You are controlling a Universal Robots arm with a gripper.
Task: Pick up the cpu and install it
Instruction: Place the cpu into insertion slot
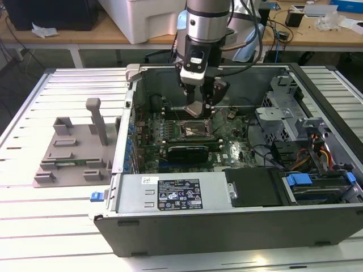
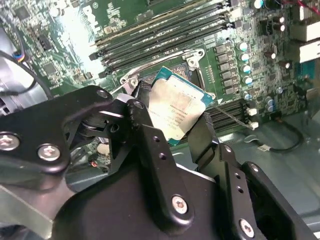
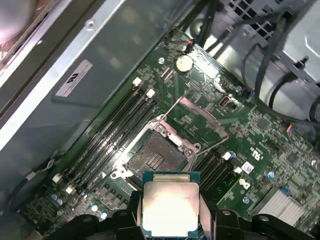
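The gripper [image 1: 195, 109] has its fingers [image 2: 145, 125] closed on two opposite edges of the cpu [image 2: 176, 109], held above the motherboard [image 3: 250, 150]. In the exterior view, the open socket [image 1: 197, 130] lies at six o'clock from the cpu.

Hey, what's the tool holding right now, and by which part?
The tool grips the cpu by two opposite edges, its metal top showing, close to the open socket.

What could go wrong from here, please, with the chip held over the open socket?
The cpu, gripped only by two edges in the gripper, might slip or tilt. It is not yet seated; lowered askew, it could damage the open socket. The raised load plate nearby might snag it.
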